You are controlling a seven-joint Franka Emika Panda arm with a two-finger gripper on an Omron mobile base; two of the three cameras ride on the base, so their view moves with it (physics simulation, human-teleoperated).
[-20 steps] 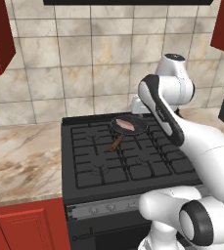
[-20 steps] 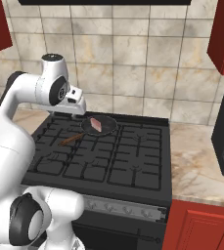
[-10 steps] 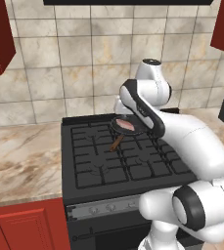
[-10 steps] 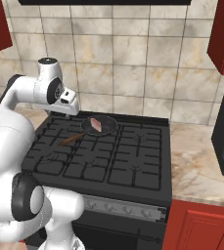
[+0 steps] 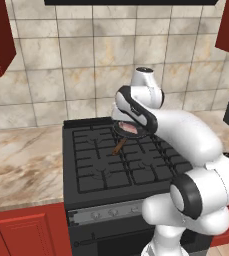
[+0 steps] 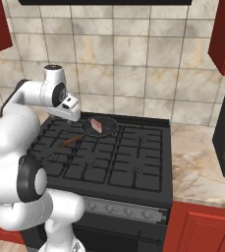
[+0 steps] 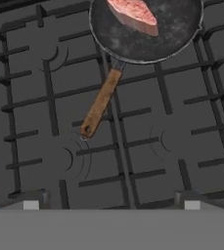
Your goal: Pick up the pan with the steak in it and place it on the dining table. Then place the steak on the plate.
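- The gripper (image 7: 111, 202) hangs over the stove with its two fingertips (image 7: 31, 202) spread wide apart and nothing between them.
- Seen from the hand, the fingertips stand low in the picture over bare black grates; they touch neither the pan nor its handle.
- The pan (image 7: 145, 34) sits on the grates of the stove (image 6: 109, 157), over a rear burner, apart from the gripper.
- Its brown handle (image 7: 100, 105) runs straight out from the pan's rim toward the front of the stove and rests on the grate bars.
- The end of the handle lies nearest the gripper, roughly midway between the fingertips but above them in the hand view.
- The steak (image 7: 133, 14) lies flat inside the pan, pinkish-red with a paler edge, toward one side of the pan's floor.
- From the left base view the arm leans over the stove and its hand covers part of the pan (image 5: 131, 131); the handle (image 5: 118, 146) pokes out below it.
- From the right base view the pan (image 6: 100, 127) and steak (image 6: 96, 125) sit just beside the white hand.
- A marbled countertop (image 5: 21, 165) flanks the stove on the left, with red cabinets (image 5: 26, 232) beneath.
- A beige tiled wall (image 6: 133, 64) rises behind the stove.
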